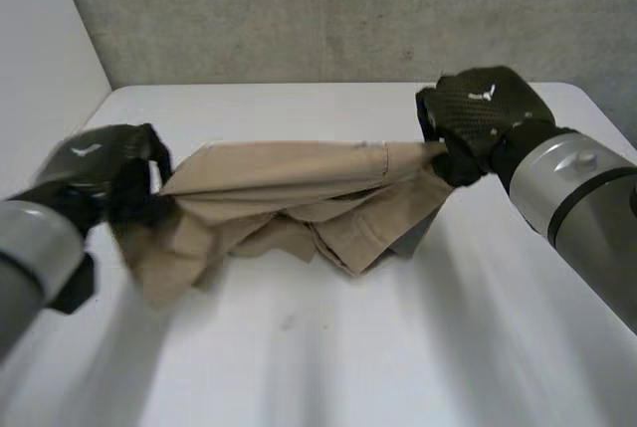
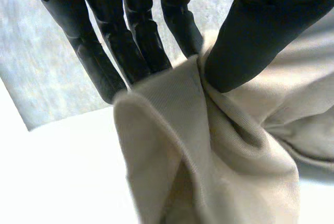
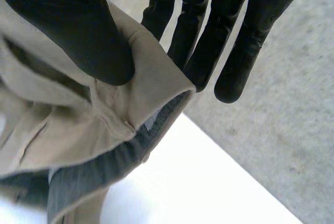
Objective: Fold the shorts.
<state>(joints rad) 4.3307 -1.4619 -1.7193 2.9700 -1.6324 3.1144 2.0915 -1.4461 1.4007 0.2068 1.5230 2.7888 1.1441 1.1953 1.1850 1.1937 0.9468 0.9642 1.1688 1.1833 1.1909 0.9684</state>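
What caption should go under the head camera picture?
Left hand and right hand each pinch an end of the tan shorts, stretched over the white table.

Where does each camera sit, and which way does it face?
Head view: behind and between the arms, looking down at the white table; both arms show, left hand and right hand holding the tan shorts.
Left wrist view: on that wrist, looking along its palm; fingers and thumb pinch one end.
Right wrist view: the same, pinching the opposite end.
Shared: all three show the shorts.
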